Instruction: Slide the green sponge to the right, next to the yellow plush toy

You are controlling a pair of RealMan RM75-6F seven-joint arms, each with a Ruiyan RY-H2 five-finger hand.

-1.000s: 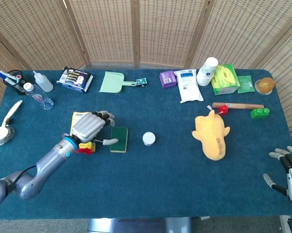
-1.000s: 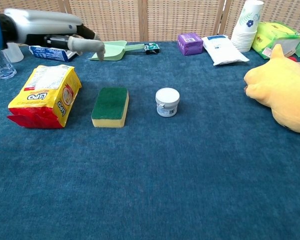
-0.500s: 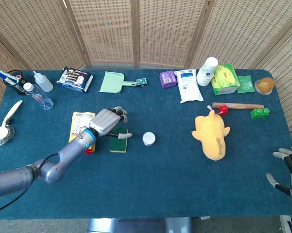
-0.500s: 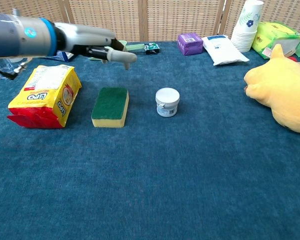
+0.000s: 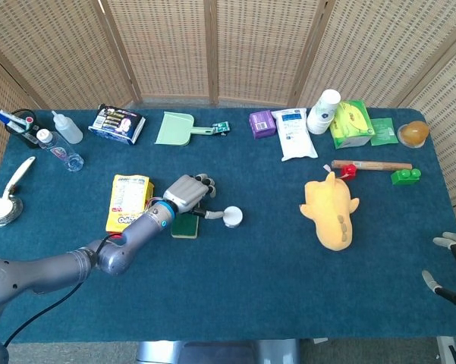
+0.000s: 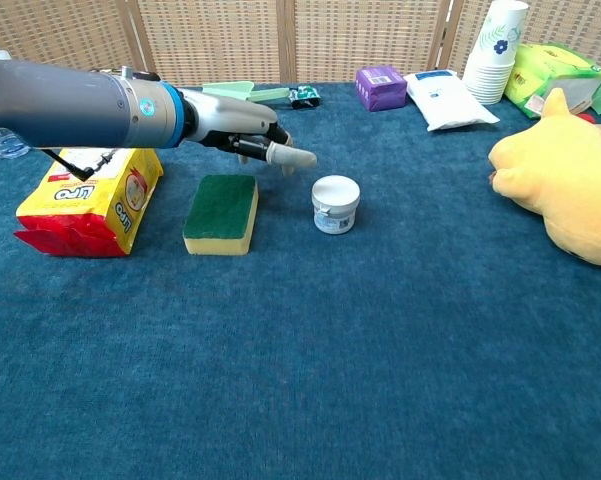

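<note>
While the sponge sits untouched, status by item:
left hand: left hand (image 6: 242, 134) hovers above the far end of the green sponge (image 6: 221, 213), off the table; fingers loosely spread, one fingertip (image 6: 298, 157) reaching toward the small white jar (image 6: 335, 203); holds nothing. From the head view it covers the sponge's upper part (image 5: 186, 225).
left arm: grey forearm (image 6: 70, 104) crosses over the yellow snack packet (image 6: 90, 190).
green sponge: flat on the blue table (image 6: 380, 380), green face up, yellow layer under; between the snack packet and the jar, close to both, touching neither.
yellow plush toy: yellow plush toy (image 5: 331, 212) lies right of centre, well apart from the sponge; the jar stands between them.
right hand: right hand (image 5: 455, 269) at the table's near right corner, only in the head view, partly cut by the frame; fingers apart, nothing in it.
back row: green dustpan (image 5: 176, 128), purple box (image 5: 262, 123), white pouch (image 5: 295, 133), stack of paper cups (image 5: 323, 111).
</note>
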